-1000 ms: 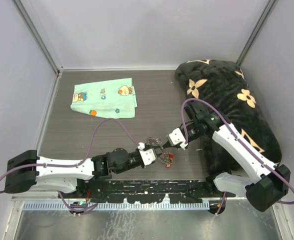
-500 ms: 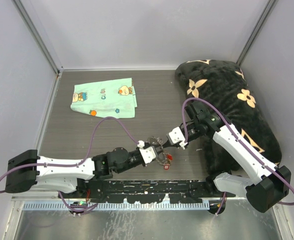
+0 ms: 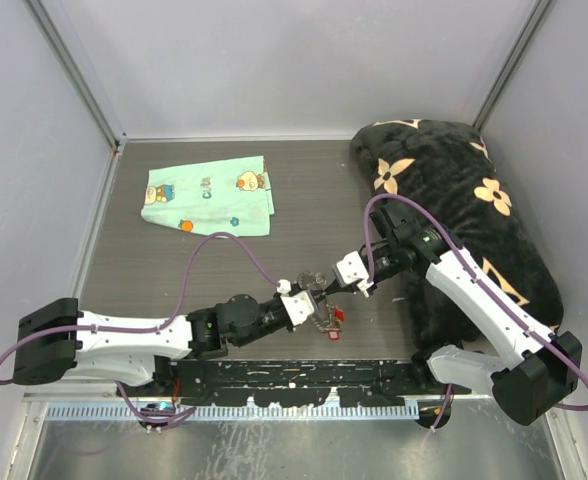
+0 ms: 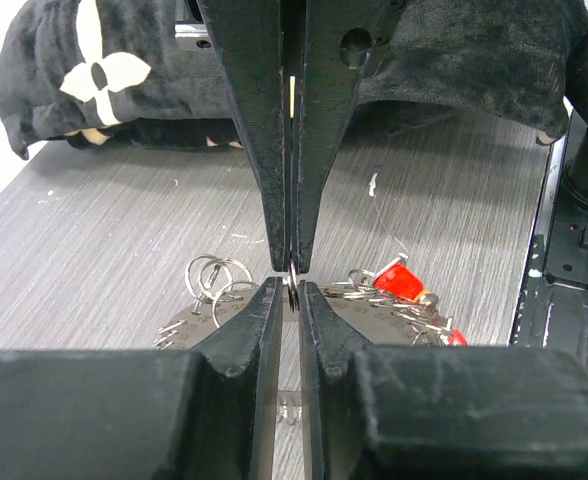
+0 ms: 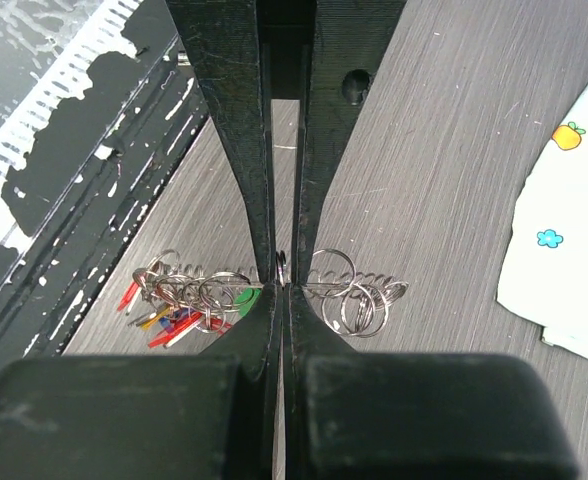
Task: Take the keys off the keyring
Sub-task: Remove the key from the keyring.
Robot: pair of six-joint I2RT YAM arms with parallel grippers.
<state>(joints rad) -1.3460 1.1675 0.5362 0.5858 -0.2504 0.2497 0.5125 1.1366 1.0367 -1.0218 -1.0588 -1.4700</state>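
The keyring (image 3: 319, 300) is a thin silver wire loop fringed with small silver rings, well above the table between my two grippers. It also shows in the left wrist view (image 4: 290, 283) and the right wrist view (image 5: 326, 283). My left gripper (image 3: 311, 298) and my right gripper (image 3: 326, 284) meet tip to tip, each shut on the ring's thin wire. The keys (image 3: 334, 318) hang in a bunch with red heads (image 4: 394, 281). In the right wrist view the keys (image 5: 174, 318) show red, orange, blue and green heads. Loose small rings (image 5: 359, 295) sit on the ring's other side.
A mint-green cartoon-print cloth (image 3: 209, 196) lies at the far left. A black plush blanket with tan flowers (image 3: 454, 200) fills the right side, under the right arm. The black base rail (image 3: 294, 378) runs along the near edge.
The left gripper has edged slightly away from the near edge, still pinching the ring. The bunch of keys has barely shifted.
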